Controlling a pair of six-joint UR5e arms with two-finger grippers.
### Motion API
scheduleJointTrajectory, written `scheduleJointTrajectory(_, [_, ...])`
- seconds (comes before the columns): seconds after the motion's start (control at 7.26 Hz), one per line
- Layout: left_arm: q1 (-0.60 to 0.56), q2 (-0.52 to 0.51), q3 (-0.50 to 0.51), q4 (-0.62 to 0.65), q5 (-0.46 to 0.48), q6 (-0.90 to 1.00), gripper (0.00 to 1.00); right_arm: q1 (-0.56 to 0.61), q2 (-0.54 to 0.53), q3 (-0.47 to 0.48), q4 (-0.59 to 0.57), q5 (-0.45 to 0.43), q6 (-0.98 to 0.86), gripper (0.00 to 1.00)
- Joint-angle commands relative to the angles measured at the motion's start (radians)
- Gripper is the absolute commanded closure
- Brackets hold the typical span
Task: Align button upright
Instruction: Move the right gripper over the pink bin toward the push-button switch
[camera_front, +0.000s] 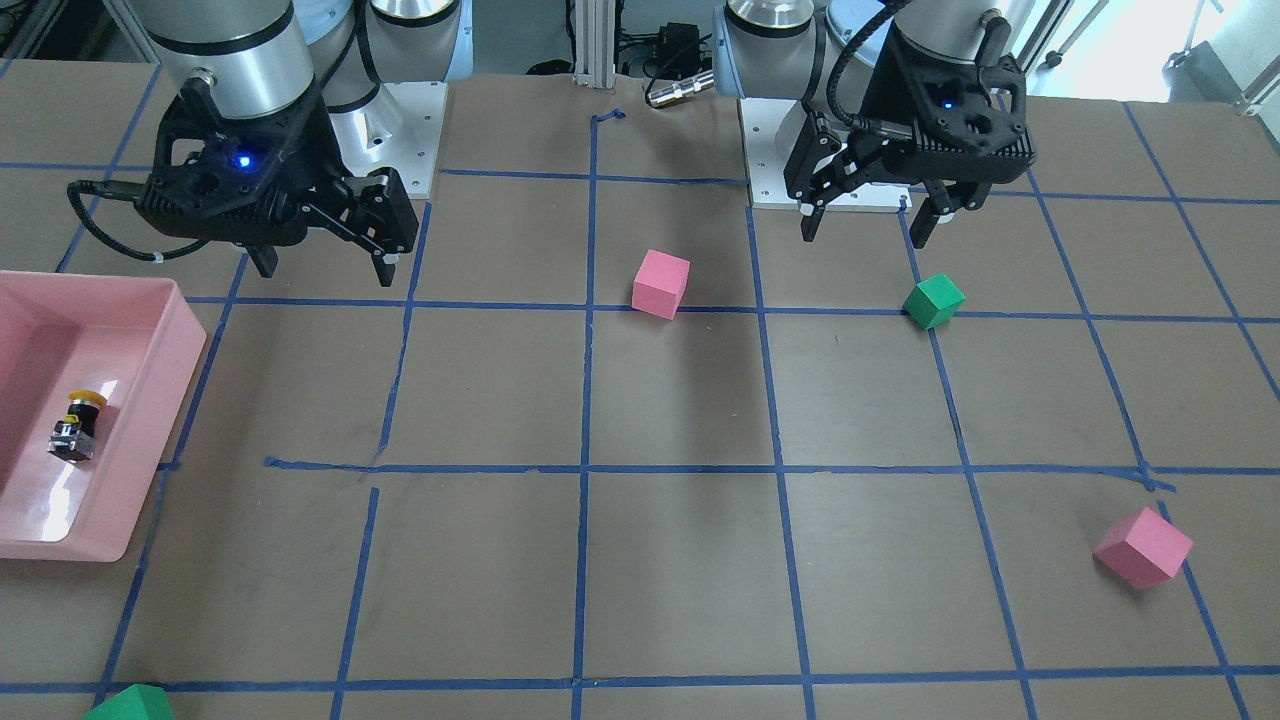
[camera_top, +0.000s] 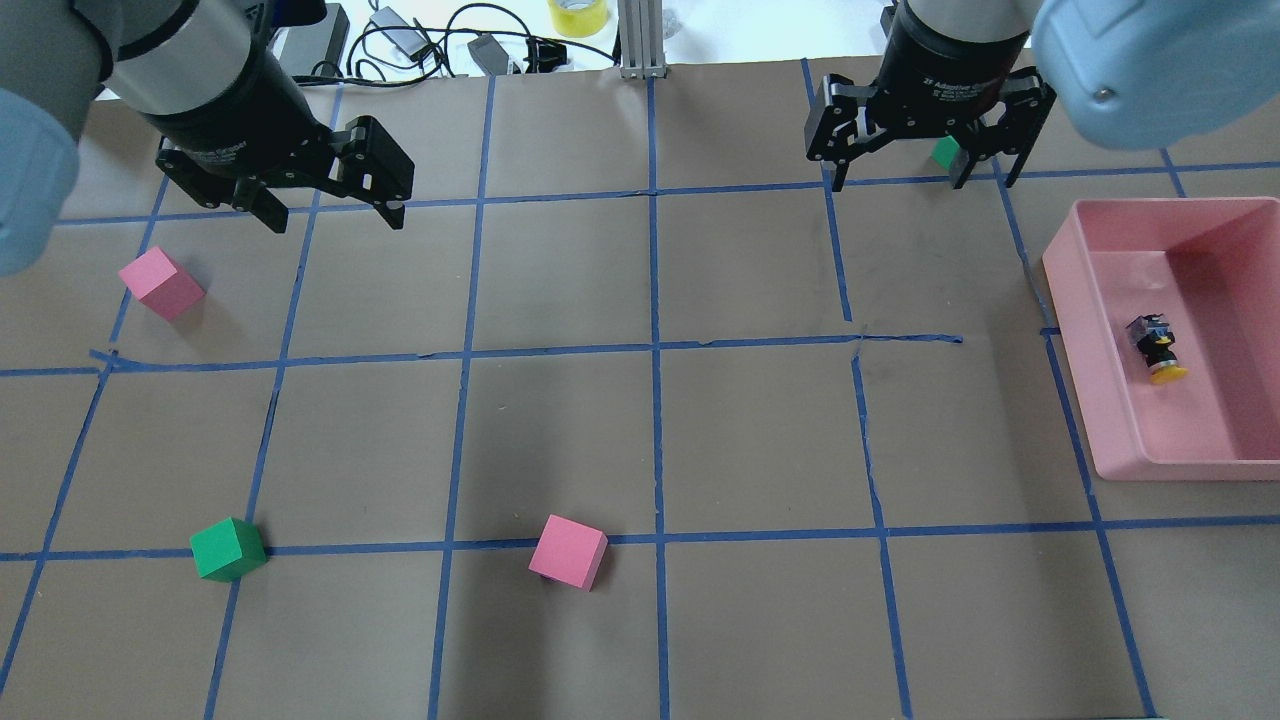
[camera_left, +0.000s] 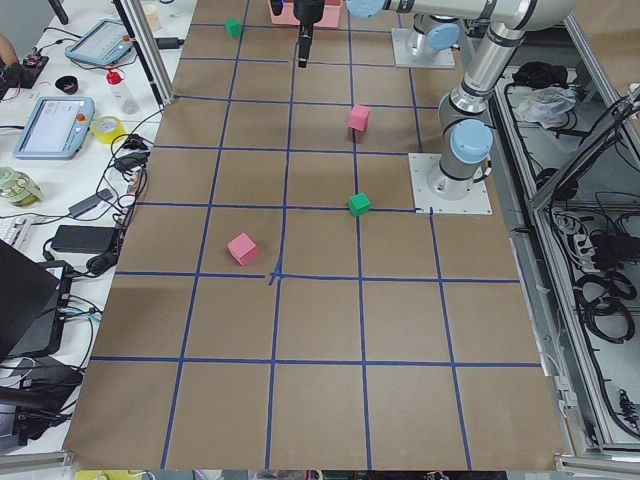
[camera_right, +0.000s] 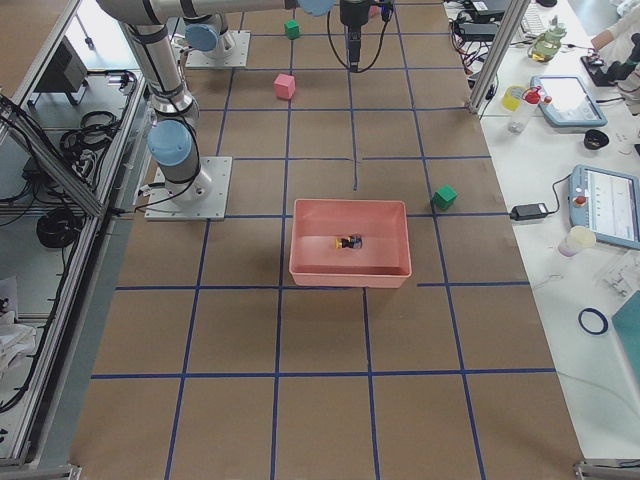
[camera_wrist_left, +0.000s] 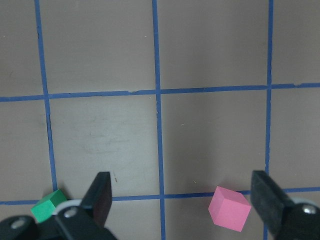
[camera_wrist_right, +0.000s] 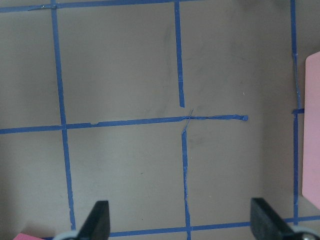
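Left end of the desk (camera_top: 560, 430): the left gripper (camera_top: 335, 216) is hanging above the surface, jaws spread wide, nothing between them. We are reading this as a parked, ready pose, since nothing belonging to the task is lying on that side. 1 pink cube (camera_top: 160, 283) is sitting near the left edge. 1 green cube (camera_top: 228, 549) is sitting toward the corner of the left edge and the robot's edge. A second pink cube (camera_top: 568, 551) is sitting mid-desk, toward the robot's edge. We are taking all 3 as clutter, not ours to handle.

Moving right: the right gripper (camera_top: 922, 180) is hanging raised as well, jaws wide and empty. A second green cube (camera_top: 944, 152) is showing well beyond it, toward the far edge.

Right edge: the pink tray (camera_top: 1072, 330) is sitting there. We are guessing it is there to keep such a small part from wandering. The button (camera_top: 1157, 350) is lying on the tray floor, apart from every wall. It seems tipped on its side, the yellow cap pointing toward the robot's edge and the dark body away from it. So it is not upright yet.

Button against tool: it is lying well apart from the right gripper, toward the right edge and lower down. The right wrist camera is catching only a sliver of the tray rim, and the button is outside its view. The right gripper is the nearer of the 2, so we are judging it the likelier to go. It would have to travel toward the right edge and drop into the tray.
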Motion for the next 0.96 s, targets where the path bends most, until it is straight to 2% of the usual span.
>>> scheduleJointTrajectory(0.0, [0.001,0.000,0.000,0.000,0.000,0.000,0.00,-0.001,0.002,0.005,-0.009,0.000,-0.002,0.00])
scheduleJointTrajectory(0.41, [0.001,-0.001,0.000,0.000,0.000,0.000,0.00,-0.009,0.002,0.003,-0.015,0.000,-0.010,0.00])
scheduleJointTrajectory(0.83, [0.001,0.000,0.000,0.000,0.000,0.000,0.00,-0.078,0.003,0.005,-0.015,0.012,-0.061,0.00])
